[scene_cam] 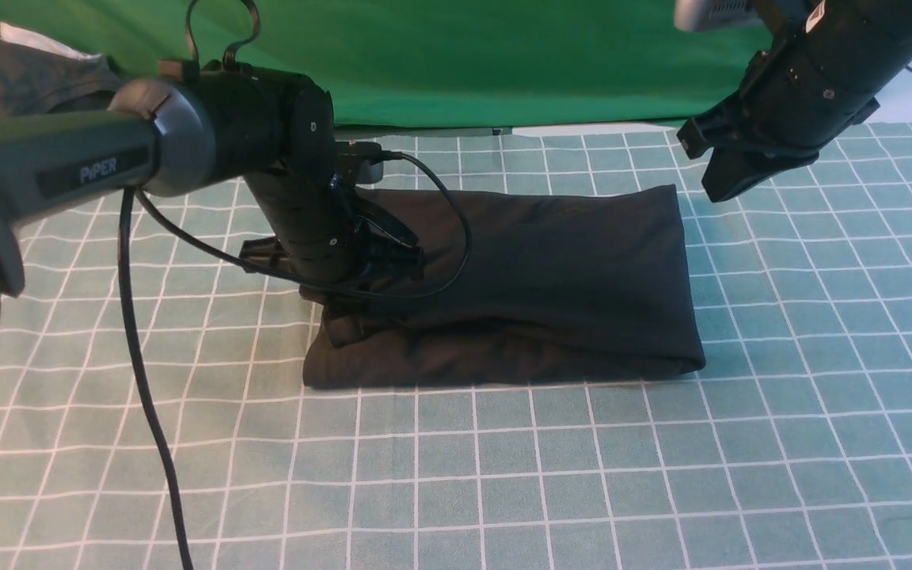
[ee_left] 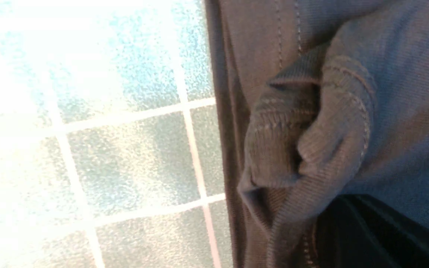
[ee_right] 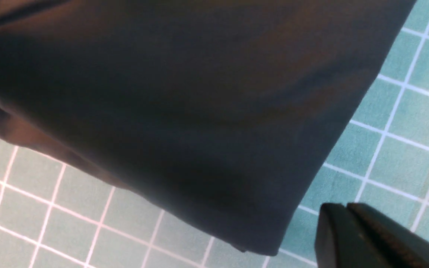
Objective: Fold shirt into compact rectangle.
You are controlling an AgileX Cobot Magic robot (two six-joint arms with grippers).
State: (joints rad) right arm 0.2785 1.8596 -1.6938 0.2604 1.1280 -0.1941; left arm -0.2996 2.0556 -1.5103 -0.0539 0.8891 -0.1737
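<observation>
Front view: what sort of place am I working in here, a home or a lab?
Probably a staged robot recording bench, not a home: a green backdrop cloth hangs at the back, and a teal grid-patterned tablecloth is spread flat under the folded black shirt.

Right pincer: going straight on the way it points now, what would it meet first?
Probably the black shirt, near its right edge; the shut right pincer points down there. Depth is unclear, so it might meet the checked tablecloth instead.
</observation>
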